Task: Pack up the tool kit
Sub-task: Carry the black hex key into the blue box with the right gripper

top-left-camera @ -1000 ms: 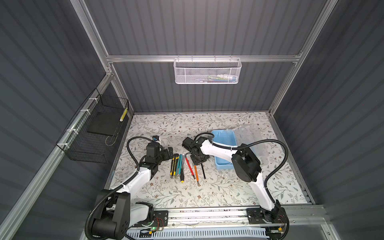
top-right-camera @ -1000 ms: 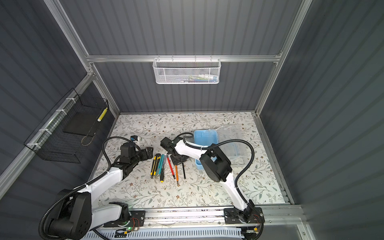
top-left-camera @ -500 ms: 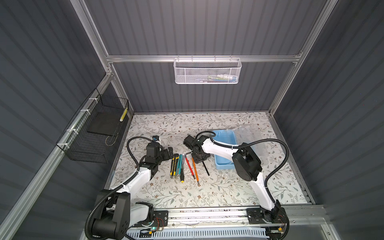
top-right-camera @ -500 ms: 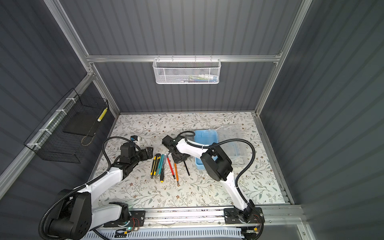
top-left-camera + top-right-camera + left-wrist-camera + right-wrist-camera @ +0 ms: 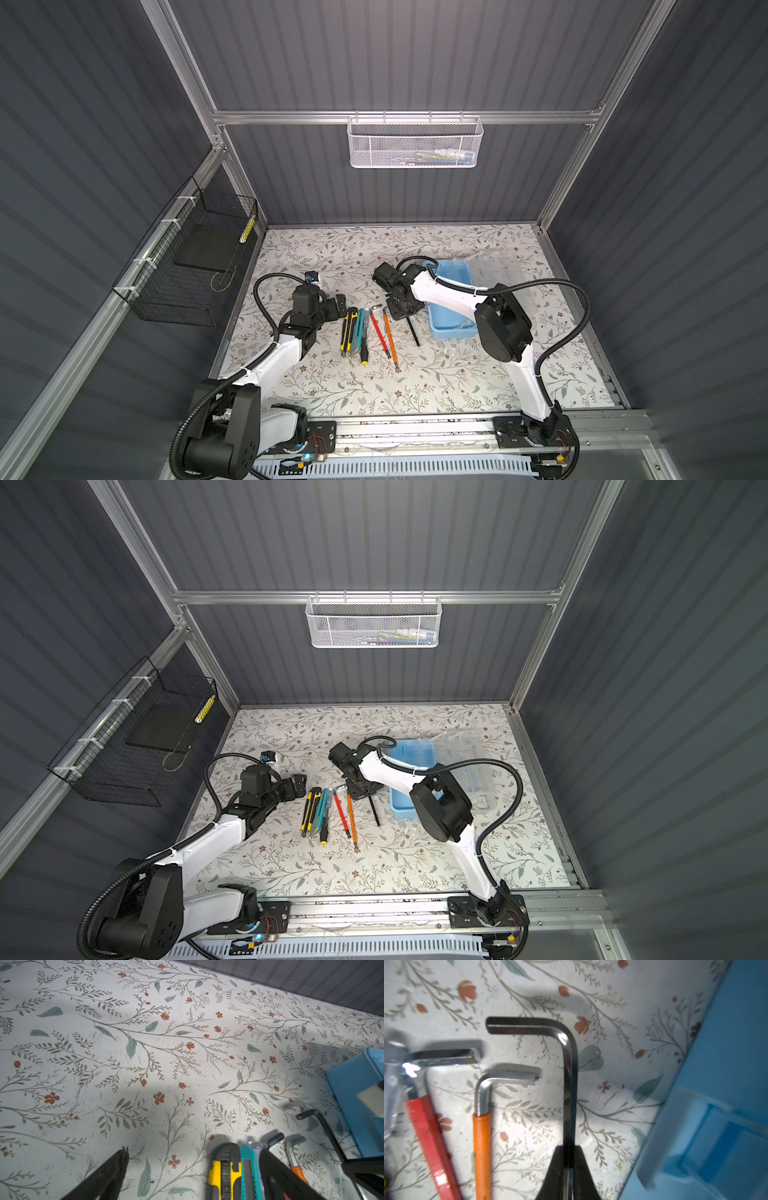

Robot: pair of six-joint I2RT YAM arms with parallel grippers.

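Pinching the long shank of the black hex key (image 5: 569, 1084) partway along, the right gripper (image 5: 569, 1148) is pressing its jaws together on the steel. I cannot tell whether the key is lifting clear of the tabletop (image 5: 332, 249). The left gripper (image 5: 337, 306) is hovering with its jaws wide apart and empty at 9 o'clock of the tool row, just beside the yellow utility knife (image 5: 345, 332).

The tool kit (image 5: 455, 332) is sitting open at 3 o'clock of that row, near the held key. Its clear lid (image 5: 498, 270) is lying folded out toward 3 o'clock.

The box is looking like thin moulded plastic: light, stiff in the walls and slick underneath, so it is probably going to slide if the key knocks its wall. Pinching a side wall's rim from above is looking like the steadiest hold. The lid is likely flexing easily, so it is better moved by its free edge. The key itself is rigid, thin and smooth, and I judge it prone to pivoting in the jaws
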